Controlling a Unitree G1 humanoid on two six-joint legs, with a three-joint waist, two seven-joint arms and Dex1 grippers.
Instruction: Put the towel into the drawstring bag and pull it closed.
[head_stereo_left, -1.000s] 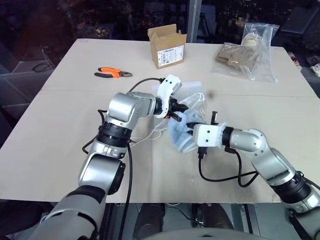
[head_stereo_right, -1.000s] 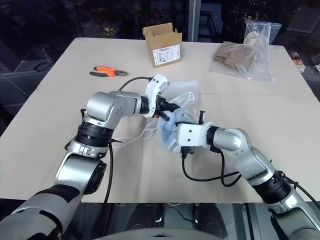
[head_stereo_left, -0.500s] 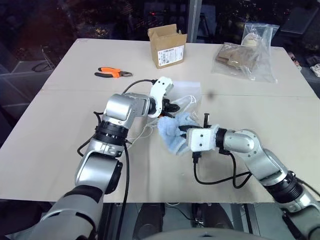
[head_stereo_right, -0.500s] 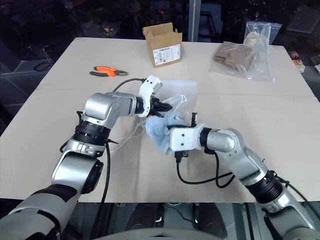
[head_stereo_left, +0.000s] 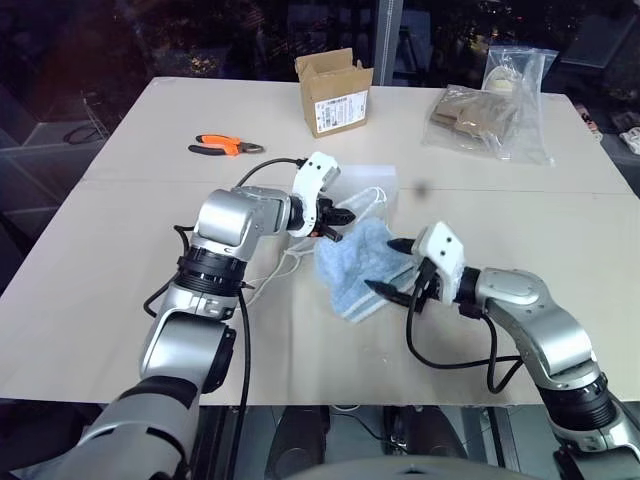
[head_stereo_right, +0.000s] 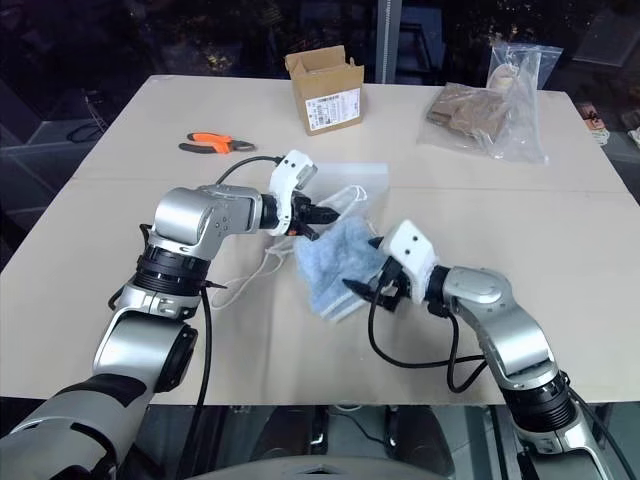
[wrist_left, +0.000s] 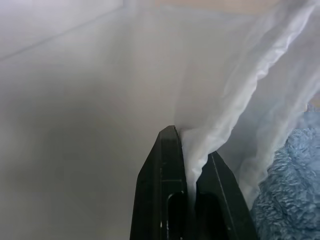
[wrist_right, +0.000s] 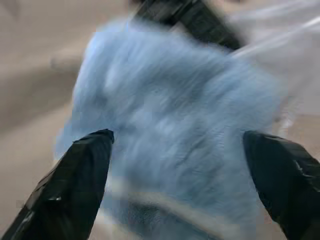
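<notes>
Your left gripper (head_stereo_left: 338, 217) has its fingers pinching the rim of the drawstring bag (head_stereo_left: 372, 196). The towel (head_stereo_left: 360, 265) lies on the bench (head_stereo_left: 120, 250), partly at the bag's mouth. Right gripper (head_stereo_left: 393, 268) fingers spread wide. Insertion step is incomplete; you should regrasp the towel and push it inside.

A lab or workshop: a plain beige counter (head_stereo_left: 120, 250) with orange-handled pliers (head_stereo_left: 226, 147), a cardboard box (head_stereo_left: 335, 92), dark surroundings.

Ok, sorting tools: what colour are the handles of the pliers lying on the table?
Orange pliers handles with black; left eye view.
</notes>
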